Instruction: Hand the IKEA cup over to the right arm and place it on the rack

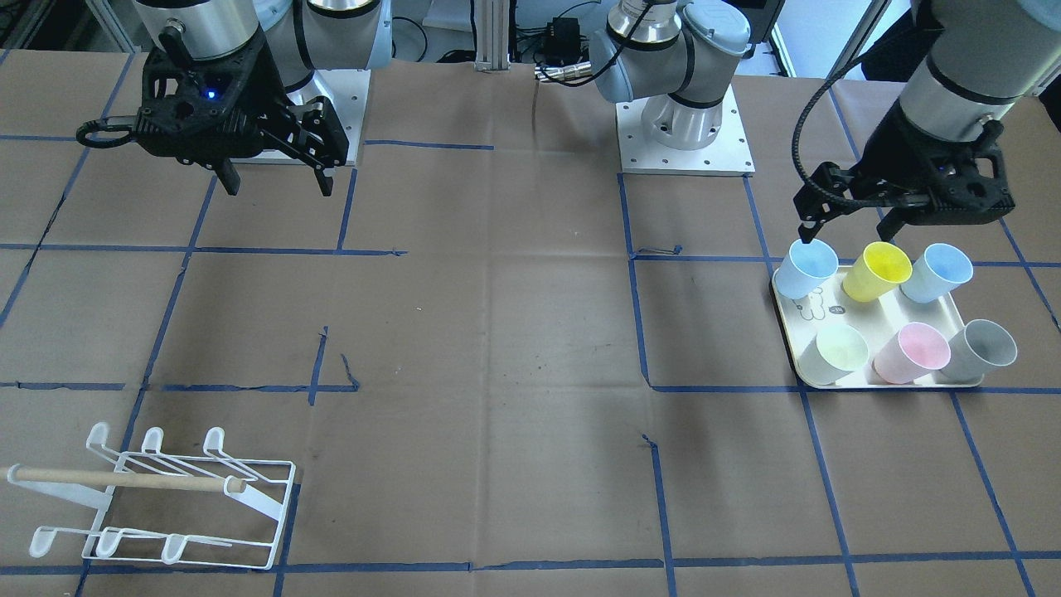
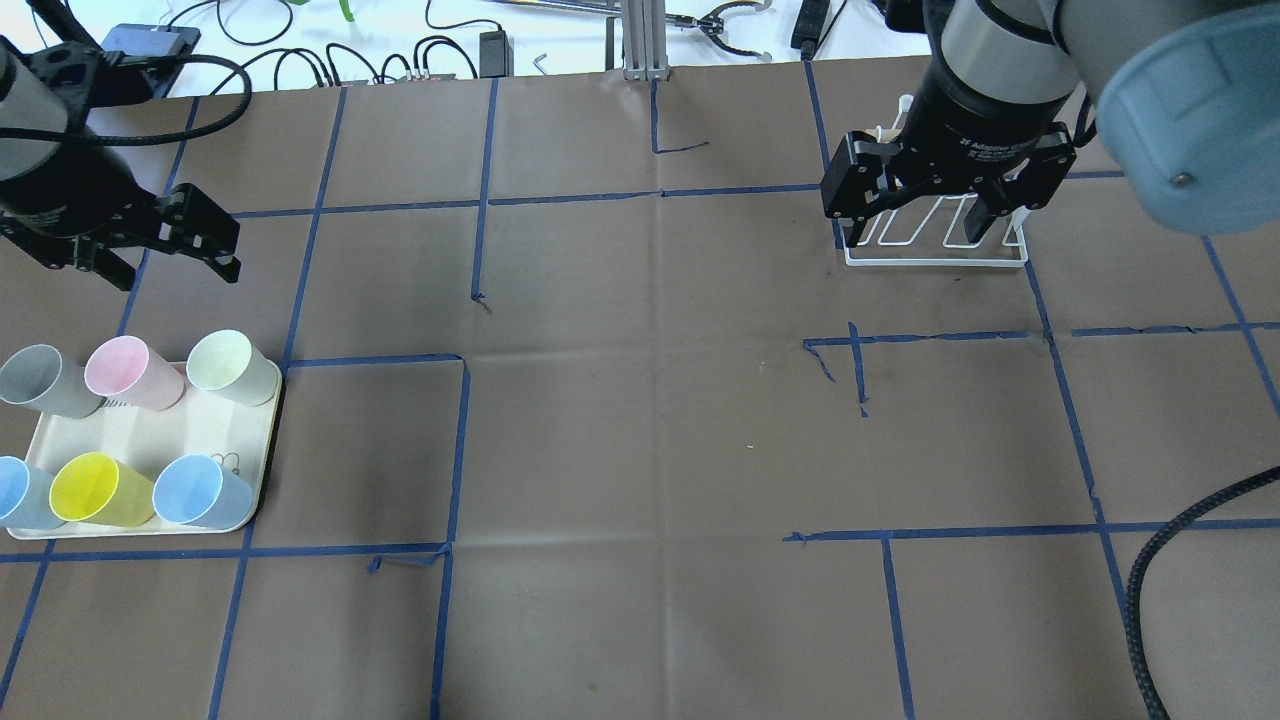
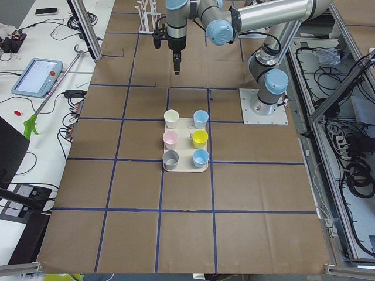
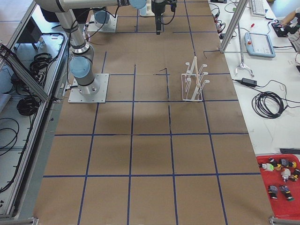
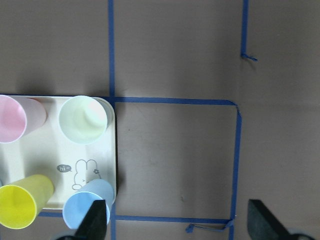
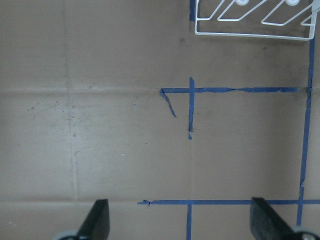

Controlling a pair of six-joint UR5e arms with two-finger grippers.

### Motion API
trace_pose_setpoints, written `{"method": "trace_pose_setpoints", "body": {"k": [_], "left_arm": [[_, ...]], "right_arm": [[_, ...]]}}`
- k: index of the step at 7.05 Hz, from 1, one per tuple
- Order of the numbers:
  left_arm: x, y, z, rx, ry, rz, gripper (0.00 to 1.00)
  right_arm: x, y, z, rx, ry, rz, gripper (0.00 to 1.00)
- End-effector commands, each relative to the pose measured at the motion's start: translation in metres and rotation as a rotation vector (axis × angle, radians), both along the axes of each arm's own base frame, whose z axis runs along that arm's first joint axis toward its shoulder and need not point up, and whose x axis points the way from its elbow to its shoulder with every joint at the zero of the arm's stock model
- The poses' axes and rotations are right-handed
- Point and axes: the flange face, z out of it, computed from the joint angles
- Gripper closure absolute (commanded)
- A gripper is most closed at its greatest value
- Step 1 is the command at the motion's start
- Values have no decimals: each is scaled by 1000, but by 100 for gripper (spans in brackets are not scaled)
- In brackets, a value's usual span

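The rack (image 1: 124,478) sits nearest, lower left; the left claw (image 1: 845,230), wide open and empty, should centre on the yellow cup at the upper middle of the tray (image 1: 874,319), the right claw (image 1: 278,187) likewise open and empty.

Brown paper cover (image 1: 497,332), ruled into a grid by blue tape lines (image 1: 637,323). On the cream tray (image 1: 883,319), a small grey line drawing (image 5: 85,172), seemingly a rabbit, and plain cups: one pale blue cup (image 1: 806,267), a second pale blue cup (image 1: 937,272), a yellow cup (image 1: 879,270), a pink cup (image 1: 912,352), a grey cup (image 1: 982,348) and a very pale green cup (image 1: 835,350). White wire for the rack (image 1: 257,497) with a light wooden rod (image 1: 124,478), black for the left gripper (image 1: 845,225) and right gripper (image 1: 278,184), silver-grey with pale blue joint caps (image 1: 719,35) for the right arm (image 1: 199,29)
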Motion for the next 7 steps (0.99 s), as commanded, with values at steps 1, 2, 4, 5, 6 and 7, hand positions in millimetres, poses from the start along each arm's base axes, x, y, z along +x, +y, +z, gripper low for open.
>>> {"method": "trace_pose_setpoints", "body": {"k": [1,2,4,5,6,7], "left_arm": [[24,1,-2,3,-2,-21,0],[26,-4,-10,13,4,-35,0],[34,-23,-33,19,10,-35,0],[38,-33,-50,38,23,-35,0],[48,-42,-70,43,25,-24,1],[68,-42,-102,48,32,0,1]], "right_arm": [[0,0,-1,-1,-2,0,0],[0,-2,-3,-9,-4,0,0],[8,-11,-18,-136,-86,8,0],[11,-10,-33,-189,-119,15,0],[16,-15,-42,-250,-178,23,0],[24,-16,-41,-316,-269,20,0]]}}
